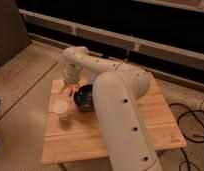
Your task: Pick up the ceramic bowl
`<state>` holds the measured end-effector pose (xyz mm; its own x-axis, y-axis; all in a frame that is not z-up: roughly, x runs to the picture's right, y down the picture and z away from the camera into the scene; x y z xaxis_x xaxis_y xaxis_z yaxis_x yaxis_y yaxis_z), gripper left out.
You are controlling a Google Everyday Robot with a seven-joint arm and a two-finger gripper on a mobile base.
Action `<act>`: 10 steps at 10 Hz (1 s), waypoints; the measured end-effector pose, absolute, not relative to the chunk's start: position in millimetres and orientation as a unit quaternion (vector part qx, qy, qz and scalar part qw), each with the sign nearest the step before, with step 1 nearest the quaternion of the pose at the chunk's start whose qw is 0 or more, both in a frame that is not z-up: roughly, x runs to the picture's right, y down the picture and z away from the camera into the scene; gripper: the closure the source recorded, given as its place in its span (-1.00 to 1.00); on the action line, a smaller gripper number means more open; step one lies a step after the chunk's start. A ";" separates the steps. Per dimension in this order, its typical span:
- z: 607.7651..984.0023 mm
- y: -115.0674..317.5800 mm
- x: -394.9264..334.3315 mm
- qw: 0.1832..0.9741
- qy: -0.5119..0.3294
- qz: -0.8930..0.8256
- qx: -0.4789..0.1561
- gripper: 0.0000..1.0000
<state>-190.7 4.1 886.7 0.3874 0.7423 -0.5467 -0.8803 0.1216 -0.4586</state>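
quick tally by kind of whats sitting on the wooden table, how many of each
ceramic bowl: 1
white cup: 1
small orange item, too unclear to name: 1
grey-blue item behind the bowl, partly hidden: 1
total: 4 in view; the robot arm hides part of the wooden table. The gripper hangs just left of the bowl, over the orange item.

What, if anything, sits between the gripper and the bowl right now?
Nothing visible does. The gripper hangs close beside the rim of the bowl. The white cup stands nearer the table's front edge, off the line between them.
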 end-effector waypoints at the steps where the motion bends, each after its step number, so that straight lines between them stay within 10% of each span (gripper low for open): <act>1: 893.5 -5.4 -190.6 0.738 0.094 0.567 -0.354 -0.30; 10: 935.4 56.7 -176.8 0.642 0.219 0.616 -0.401 -0.04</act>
<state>-176.8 56.7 935.4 0.1456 0.6145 -0.7753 -0.9661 -0.0805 -0.2453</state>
